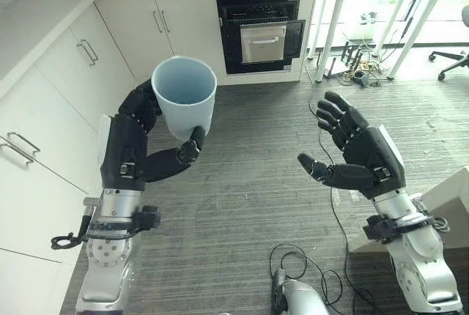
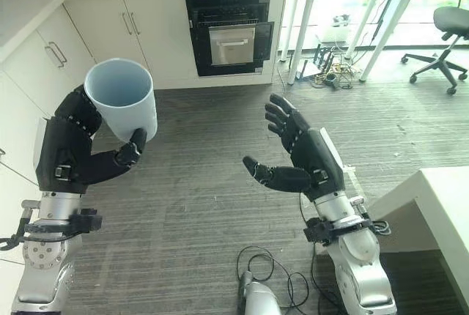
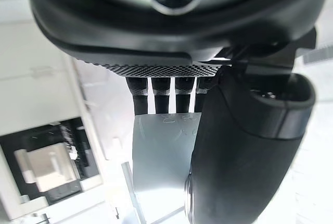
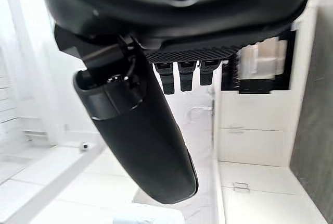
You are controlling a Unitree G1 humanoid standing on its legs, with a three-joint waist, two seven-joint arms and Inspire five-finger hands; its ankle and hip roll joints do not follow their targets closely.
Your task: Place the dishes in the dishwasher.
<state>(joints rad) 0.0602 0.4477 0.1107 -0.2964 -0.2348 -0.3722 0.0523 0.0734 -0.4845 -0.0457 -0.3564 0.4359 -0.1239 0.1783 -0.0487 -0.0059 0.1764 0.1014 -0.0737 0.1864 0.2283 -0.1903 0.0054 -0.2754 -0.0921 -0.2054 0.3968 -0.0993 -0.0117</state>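
Cup [image 1: 185, 95]: pale blue. Hand holding it [image 1: 135, 135]: black. Cabinets [image 1: 139, 26]: white. Floor [image 1: 249, 183] beneath cup: grey, striped.

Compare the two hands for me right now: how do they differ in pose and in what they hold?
The left hand is curled round a pale blue cup, thumb across its lower wall; the right hand holds nothing. The left hand's fingers wrap round the cup, while the right hand's are spread and relaxed, palm turned inward. Both hang raised over the grey floor, short of the open dishwasher.

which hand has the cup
The left hand: its fingers and thumb curl round the pale blue cup, held upright with its mouth up. The right hand is open and holds nothing.
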